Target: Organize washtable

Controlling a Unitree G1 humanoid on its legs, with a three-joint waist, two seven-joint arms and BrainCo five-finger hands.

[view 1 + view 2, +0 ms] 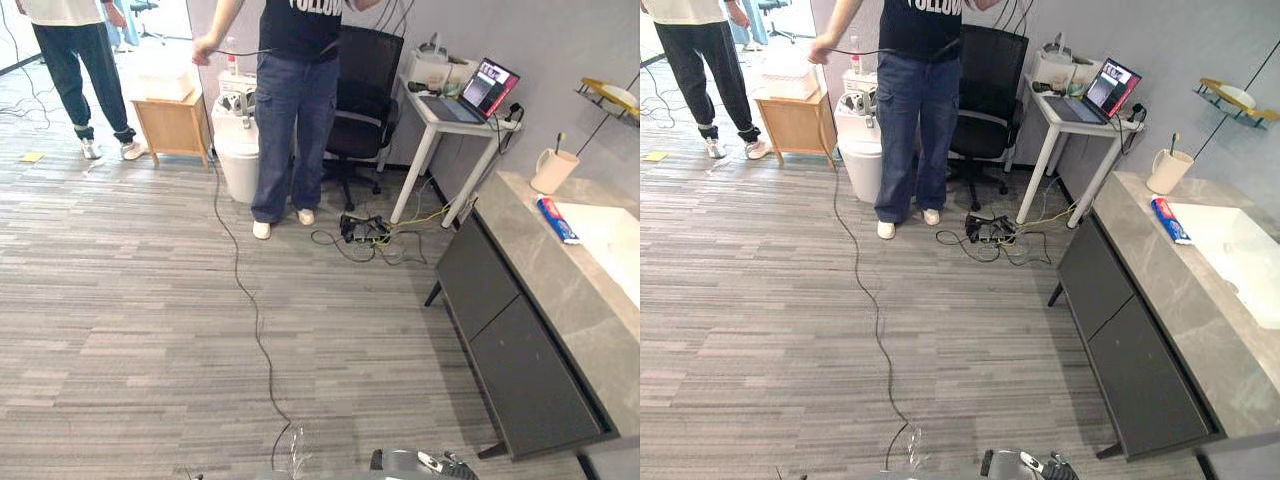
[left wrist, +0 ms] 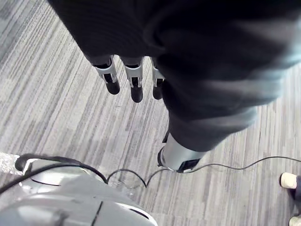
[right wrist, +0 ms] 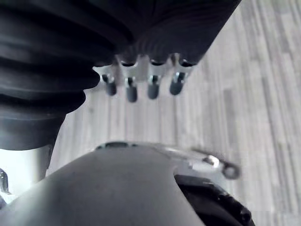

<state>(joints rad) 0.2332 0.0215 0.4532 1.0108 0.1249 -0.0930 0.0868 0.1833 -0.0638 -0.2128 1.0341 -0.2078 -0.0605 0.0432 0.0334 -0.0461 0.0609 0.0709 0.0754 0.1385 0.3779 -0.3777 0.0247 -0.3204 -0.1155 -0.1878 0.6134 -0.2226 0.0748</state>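
Your robot faces a wide stretch of grey plank floor, with the washtable along the right side of the head views; its long front edge runs diagonally from the far corner towards the lower right, above a dark cabinet front on thin legs. The floor in front of that edge is open; a tangle of wires and a power strip lies just off the far corner, at the foot of a white desk carrying an open laptop. A person in a dark shirt and jeans stands beside a black office chair, well away from the washtable; a second person stands at the far left, near a wooden side table.

On the grey stone top, a cream cup stands upright at the far end with a toothbrush in it; a blue, white and red toothpaste tube lies flat between the cup and the white sink, just beside the basin's rim; a wall shelf hangs above the far end.

Your left hand hangs over bare floor, fingers straight, released, grasping nothing; your right hand hangs likewise, fingers extended, empty.
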